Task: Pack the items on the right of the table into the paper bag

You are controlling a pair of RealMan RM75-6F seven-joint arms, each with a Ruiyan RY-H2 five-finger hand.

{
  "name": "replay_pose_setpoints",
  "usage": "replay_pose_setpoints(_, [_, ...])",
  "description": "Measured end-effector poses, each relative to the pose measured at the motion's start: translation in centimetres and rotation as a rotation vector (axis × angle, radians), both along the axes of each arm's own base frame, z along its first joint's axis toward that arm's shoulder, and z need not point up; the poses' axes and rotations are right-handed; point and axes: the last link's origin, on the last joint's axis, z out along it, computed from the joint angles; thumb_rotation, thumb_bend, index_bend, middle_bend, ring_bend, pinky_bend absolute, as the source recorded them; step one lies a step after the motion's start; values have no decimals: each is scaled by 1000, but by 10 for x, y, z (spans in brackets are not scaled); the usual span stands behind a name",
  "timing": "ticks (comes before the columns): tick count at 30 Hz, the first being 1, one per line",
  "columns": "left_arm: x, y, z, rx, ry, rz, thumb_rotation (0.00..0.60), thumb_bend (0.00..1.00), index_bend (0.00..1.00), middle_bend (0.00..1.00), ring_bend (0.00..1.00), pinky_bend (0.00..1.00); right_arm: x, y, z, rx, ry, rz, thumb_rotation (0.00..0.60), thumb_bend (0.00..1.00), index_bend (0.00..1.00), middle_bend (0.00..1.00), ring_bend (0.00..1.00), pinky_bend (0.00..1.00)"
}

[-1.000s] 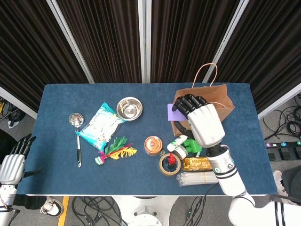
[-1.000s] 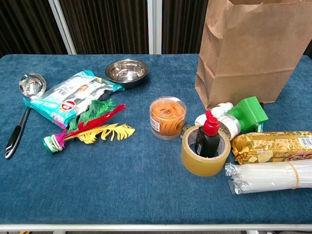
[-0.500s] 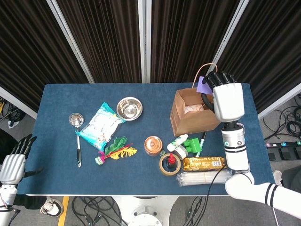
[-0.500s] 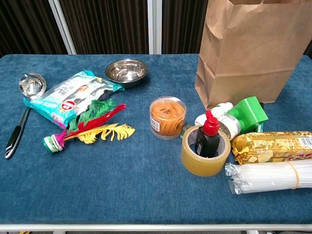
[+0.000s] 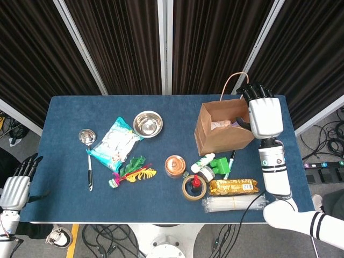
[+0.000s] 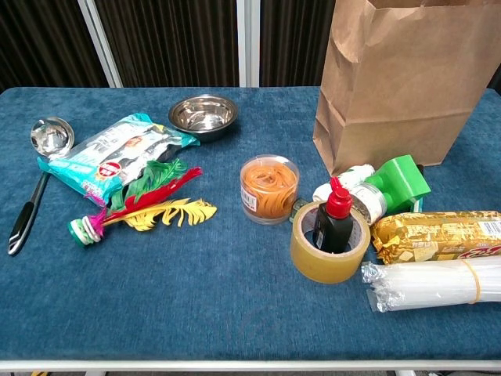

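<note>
Paper bag [image 5: 220,129] stands open on the blue table [image 5: 70,113], with white and purple items inside. Just beside its far-right corner hangs the right hand [image 5: 264,110] — whether it holds anything, I cannot tell. In front of the bag lie a green tape dispenser [image 6: 401,178], a white bottle [image 6: 354,190], a tape roll [image 6: 327,244] ringing a red-capped ink bottle [image 6: 336,218], a gold packet [image 6: 435,235] and a bundle of clear straws [image 6: 438,283]. Well apart from the bag, off the table's near-left corner, the left hand [image 5: 16,185] waits empty — fingers apart.
</note>
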Motion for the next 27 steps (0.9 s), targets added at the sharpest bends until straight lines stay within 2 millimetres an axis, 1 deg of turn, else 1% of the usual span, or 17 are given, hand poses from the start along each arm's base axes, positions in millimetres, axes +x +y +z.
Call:
replay_pose_setpoints(3, [1,1,1,3,0,-3,600,167,78,122,24,160,8,3,3,-13,-16,44,600,0,298,283,165,320])
replay_pose_setpoints(6, [2,1,1,5,0,-8,600,167,78,122,24,160,24,8,8,-40,-33,131,600,0,298,289,168,321])
replay_pose_setpoints(8, [3,1,1,5,2,-10,600,167,78,122,24,160,40,15,11,-53,-51,211,600,0,297,295,172,321])
replay_pose_setpoints(11, [5,2,0,4,3,-13,600,166,78,123,23,160,61,31,11,-34,-86,321,600,0,297,309,185,321])
replay_pose_setpoints(13, [5,2,-1,5,2,-10,600,166,78,123,24,160,69,46,5,18,-104,373,600,0,301,319,200,320])
replay_pose_setpoints(14, [5,1,-1,4,3,-10,600,166,78,122,24,160,69,52,1,48,-106,383,600,0,305,322,204,320])
replay_pose_setpoints(15, [5,1,-1,3,3,-10,600,166,78,122,24,160,68,58,-3,84,-106,386,600,0,315,325,207,320])
replay_pose_setpoints(18, [5,2,-1,1,4,-11,600,167,78,122,24,160,55,78,-21,224,-94,358,600,0,329,330,212,324])
replay_pose_setpoints(19, [5,2,-2,0,4,-9,600,167,78,122,24,160,44,88,-30,293,-76,326,600,0,329,334,217,328])
replay_pose_setpoints(21, [5,2,-2,0,4,-7,600,167,78,122,23,160,30,98,-36,354,-50,285,600,0,334,352,234,344])
replay_pose_setpoints(22, [4,1,-2,-1,4,-6,600,167,78,122,23,160,18,107,-40,397,-27,247,600,0,340,357,238,347])
replay_pose_setpoints(24, [4,1,-2,-4,3,-4,600,166,79,122,24,160,0,119,-43,449,7,185,600,0,360,378,257,363])
replay_pose_setpoints(25, [4,0,-3,-6,3,-4,600,166,79,122,24,160,-13,127,-43,477,29,142,600,0,365,388,267,372])
replay_pose_setpoints(27, [4,0,-4,-10,2,-7,600,166,79,122,24,160,-30,139,-41,513,65,79,600,0,369,394,273,378])
